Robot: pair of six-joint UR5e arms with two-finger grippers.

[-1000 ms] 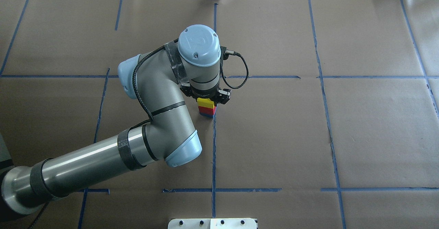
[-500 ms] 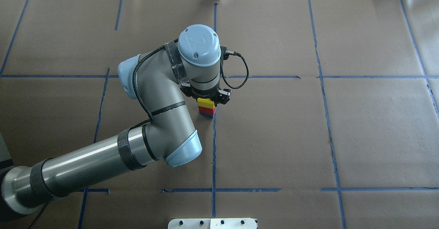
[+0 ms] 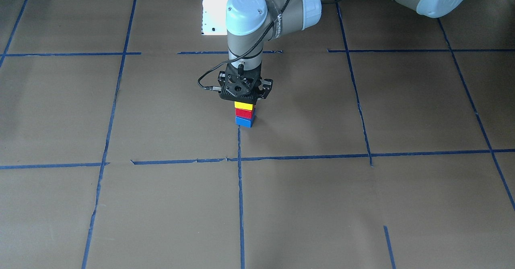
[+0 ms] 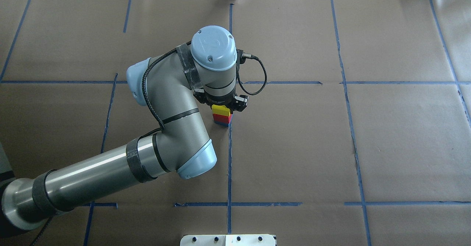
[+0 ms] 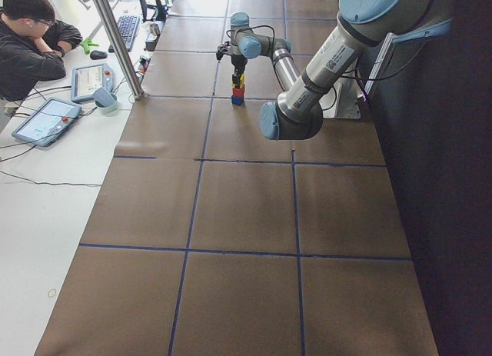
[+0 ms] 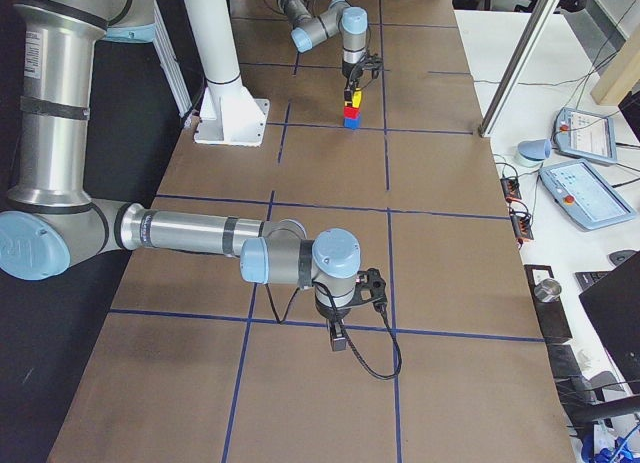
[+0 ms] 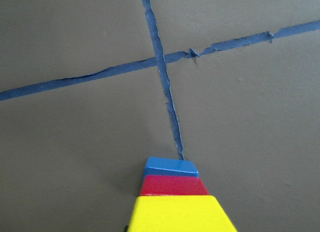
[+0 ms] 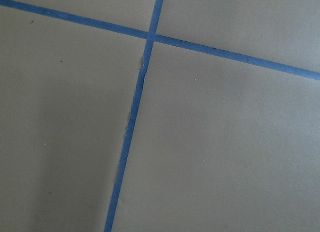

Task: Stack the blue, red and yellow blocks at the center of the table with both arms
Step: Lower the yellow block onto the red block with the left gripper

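A stack stands near the tape cross at the table's middle: the blue block at the bottom, the red block on it, the yellow block on top. The left wrist view shows the stack from above, with the yellow block nearest. My left gripper hangs straight over the stack, closed on the yellow block. My right gripper hovers low over bare paper far from the stack; I cannot tell whether it is open or shut.
Brown paper with blue tape lines covers the table. The white robot base plate stands behind the stack. An operator sits at a side desk with tablets. A metal post stands at the table's edge.
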